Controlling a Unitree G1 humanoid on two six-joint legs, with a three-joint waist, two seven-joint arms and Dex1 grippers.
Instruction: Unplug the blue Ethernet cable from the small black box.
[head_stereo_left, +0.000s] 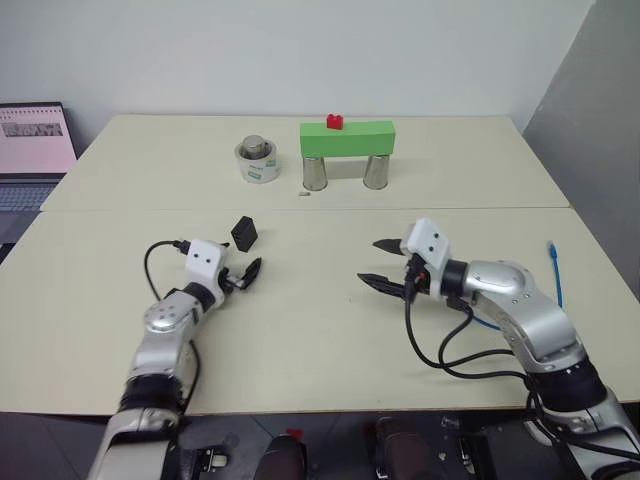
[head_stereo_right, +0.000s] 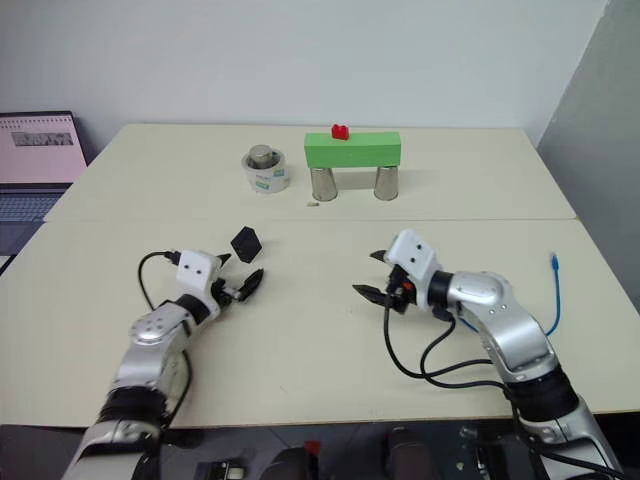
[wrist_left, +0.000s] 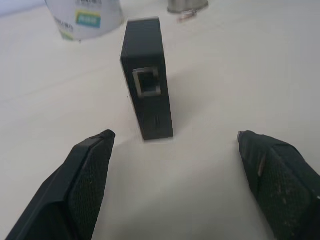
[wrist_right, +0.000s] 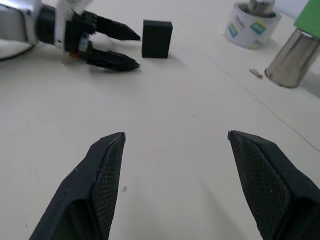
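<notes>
The small black box stands on edge on the table, and in the left wrist view the port in the box faces me with nothing in it. My left gripper is open just short of the box, its fingers apart from it. The blue Ethernet cable lies loose at the table's right edge, partly behind my right arm, with one plug end free. Near the table's middle, my right gripper is open and holds nothing. The right wrist view also shows the box beside the left gripper.
At the back, a green block with a red piece on top spans two metal cans. Left of it stands a white tape roll holding a metal cylinder. An open laptop is at the far left.
</notes>
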